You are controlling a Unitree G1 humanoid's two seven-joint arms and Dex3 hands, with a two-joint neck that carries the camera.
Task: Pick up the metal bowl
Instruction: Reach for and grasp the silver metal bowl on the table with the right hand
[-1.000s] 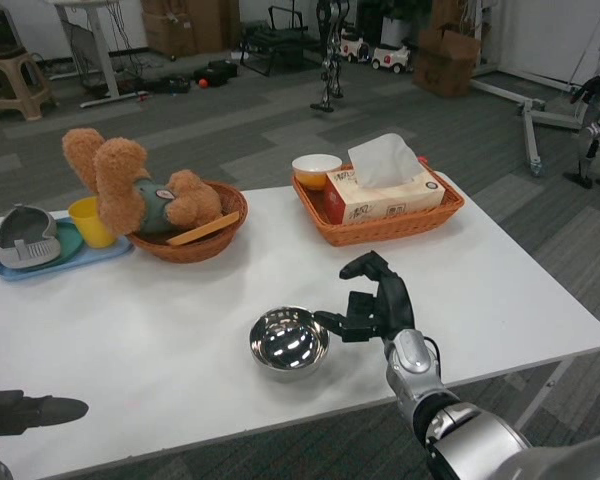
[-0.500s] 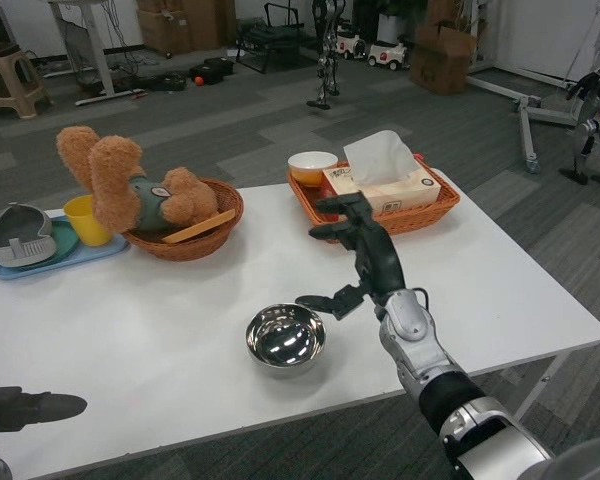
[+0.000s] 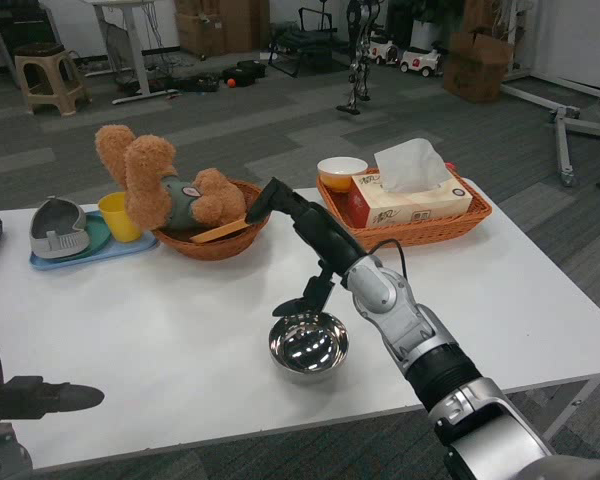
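Head view showed the shiny round metal bowl (image 3: 309,346) sitting upright on the white table (image 3: 160,320), nearer my body than the brown wicker basket (image 3: 216,240) holding a tan teddy bear (image 3: 160,185). My right hand (image 3: 305,235) hung above the bowl with its fingers spread apart, gripping nothing, one fingertip lowered to the bowl's far rim. My left hand (image 3: 42,398) lay well left of the bowl, fingers straight, empty.

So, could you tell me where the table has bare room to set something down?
Bare patches: left of the metal bowl toward the left hand, and the right side below the orange basket. The back edge is crowded with the basket, the brown basket and the blue tray.
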